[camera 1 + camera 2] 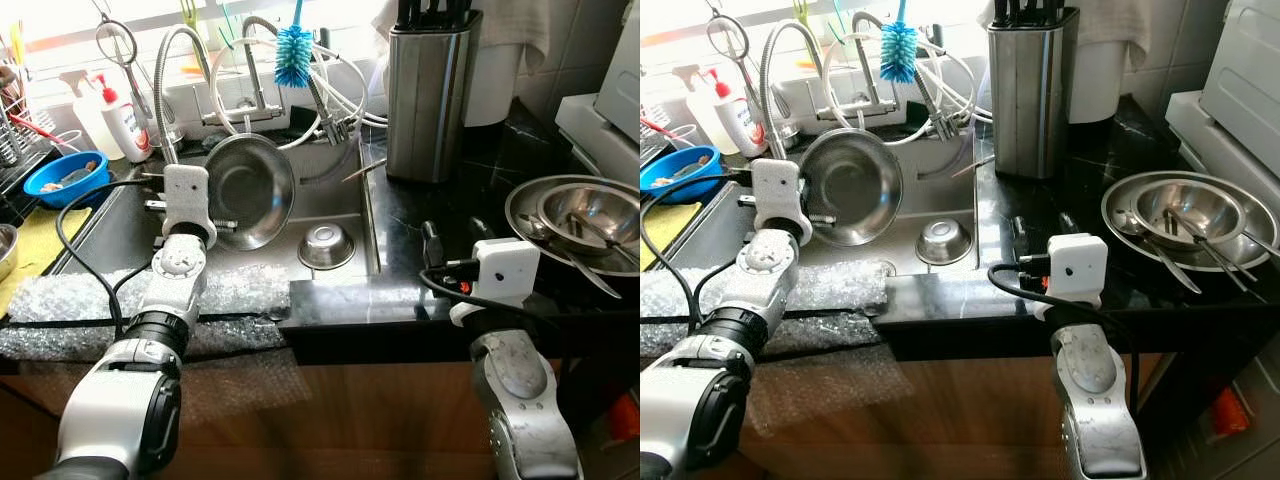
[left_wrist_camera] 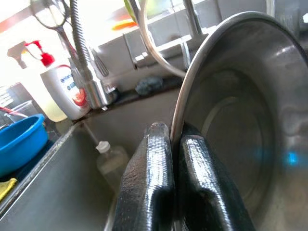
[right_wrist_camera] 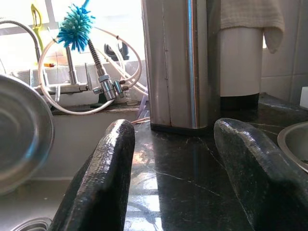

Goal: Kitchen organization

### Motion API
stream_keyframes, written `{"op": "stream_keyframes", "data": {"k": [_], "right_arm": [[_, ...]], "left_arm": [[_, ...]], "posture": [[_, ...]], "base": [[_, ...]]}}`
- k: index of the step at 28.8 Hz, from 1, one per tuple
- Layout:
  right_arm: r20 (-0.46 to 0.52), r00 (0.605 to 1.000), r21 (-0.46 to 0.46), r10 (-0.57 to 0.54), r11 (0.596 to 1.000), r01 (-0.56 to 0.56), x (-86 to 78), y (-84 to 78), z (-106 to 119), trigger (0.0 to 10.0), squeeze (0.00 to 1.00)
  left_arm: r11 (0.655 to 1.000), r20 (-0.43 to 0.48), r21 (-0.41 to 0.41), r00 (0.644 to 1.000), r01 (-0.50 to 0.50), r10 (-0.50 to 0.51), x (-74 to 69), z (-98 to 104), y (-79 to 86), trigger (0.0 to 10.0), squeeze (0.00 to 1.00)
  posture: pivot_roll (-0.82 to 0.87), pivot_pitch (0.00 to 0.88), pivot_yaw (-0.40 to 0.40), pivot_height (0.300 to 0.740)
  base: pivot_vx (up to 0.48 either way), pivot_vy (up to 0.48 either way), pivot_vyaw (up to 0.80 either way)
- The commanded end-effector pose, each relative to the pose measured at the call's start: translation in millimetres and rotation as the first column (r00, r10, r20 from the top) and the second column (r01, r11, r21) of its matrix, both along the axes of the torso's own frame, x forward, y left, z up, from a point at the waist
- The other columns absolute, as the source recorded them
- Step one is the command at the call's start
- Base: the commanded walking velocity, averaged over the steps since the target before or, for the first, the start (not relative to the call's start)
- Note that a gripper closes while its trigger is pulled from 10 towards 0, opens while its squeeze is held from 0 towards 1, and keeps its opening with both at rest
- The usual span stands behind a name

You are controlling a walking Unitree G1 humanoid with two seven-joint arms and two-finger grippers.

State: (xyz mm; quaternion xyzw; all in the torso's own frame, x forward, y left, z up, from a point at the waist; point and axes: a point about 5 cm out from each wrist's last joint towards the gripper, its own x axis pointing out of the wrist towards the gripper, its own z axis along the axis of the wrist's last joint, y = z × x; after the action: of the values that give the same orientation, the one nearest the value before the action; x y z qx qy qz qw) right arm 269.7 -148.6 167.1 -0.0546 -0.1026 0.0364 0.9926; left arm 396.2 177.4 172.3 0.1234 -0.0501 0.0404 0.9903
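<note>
Left gripper [image 2: 171, 144] is over the sink [image 1: 330, 200], fingers pinched on the rim of the steel bowl [image 1: 248, 190], held tilted on edge. A small bowl [image 1: 326, 246] sits below, hoses and a blue brush [image 1: 293, 55] crowd behind. Right gripper [image 3: 175, 159] hovers low over the black counter [image 1: 400, 240], fingers apart, knife block [image 1: 430, 95] ahead. Stacked bowls [image 1: 575, 225] are partly cut off at right.

A large steel bowl [image 1: 248, 190] is held tilted on edge over the sink [image 1: 335, 205], with a small bowl [image 1: 326, 246] lying below it to the right. The knife block [image 1: 430, 95] is placed on the counter [image 1: 410, 235] right of the sink. Nested bowls [image 1: 578, 220] are set further right.
</note>
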Motion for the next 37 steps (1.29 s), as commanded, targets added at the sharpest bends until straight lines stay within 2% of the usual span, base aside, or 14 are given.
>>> {"op": "stream_keyframes", "data": {"k": [1,5,9,18,30,31,37], "right_arm": [[-0.003,1.0,0.005,0.02,1.0,-0.02,0.1,7.0,-2,10.0,0.0],[0.009,1.0,0.004,0.025,1.0,-0.025,1.3,8.5,2,10.0,0.0],[0.016,1.0,0.006,0.022,1.0,-0.022,2.1,9.1,4,10.0,0.0],[0.019,0.999,0.011,0.031,0.999,-0.031,3.1,13.5,5,10.0,0.0],[0.016,0.999,0.011,0.035,0.999,-0.035,3.9,15.5,6,10.0,0.0],[0.016,0.999,0.012,0.036,0.999,-0.036,4.1,16.1,6,10.0,0.0],[0.016,0.999,0.012,0.037,0.999,-0.038,4.3,16.5,6,10.0,0.0]], "left_arm": [[0.993,-0.017,0.119,1.0,0.008,-0.006,3.3,5,2.1,10.0,0.0],[0.979,-0.097,0.189,0.993,0.078,-0.061,3.1,-6,-7.5,10.0,0.0],[0.976,-0.182,0.181,0.979,0.121,-0.087,0.9,-20,-12.3,10.0,0.0],[0.968,-0.292,0.165,0.947,0.187,-0.133,-5.1,-42,-21.4,10.0,0.0],[0.946,-0.382,0.135,0.897,0.294,-0.224,-12.8,-60,-34.2,10.0,0.0],[0.943,-0.388,0.131,0.892,0.304,-0.234,-13.5,-61,-35.5,10.0,1.0],[0.94,-0.393,0.125,0.886,0.317,-0.247,-14.0,-62,-37.0,10.0,1.0]], "posture": [[-0.15,0.0,0.179,0.74],[-0.16,0.0,0.182,0.74],[-0.16,0.0,0.183,0.74],[-0.15,0.0,0.186,0.74],[-0.15,0.0,0.187,0.74],[-0.15,0.0,0.187,0.74],[-0.15,0.0,0.186,0.74]], "base": [[0.0,0.0,0.0],[0.0,0.0,0.0],[0.0,0.0,0.0],[0.0,0.0,0.0],[0.0,0.0,0.0],[0.0,0.0,0.0],[0.0,0.0,0.0]]}}
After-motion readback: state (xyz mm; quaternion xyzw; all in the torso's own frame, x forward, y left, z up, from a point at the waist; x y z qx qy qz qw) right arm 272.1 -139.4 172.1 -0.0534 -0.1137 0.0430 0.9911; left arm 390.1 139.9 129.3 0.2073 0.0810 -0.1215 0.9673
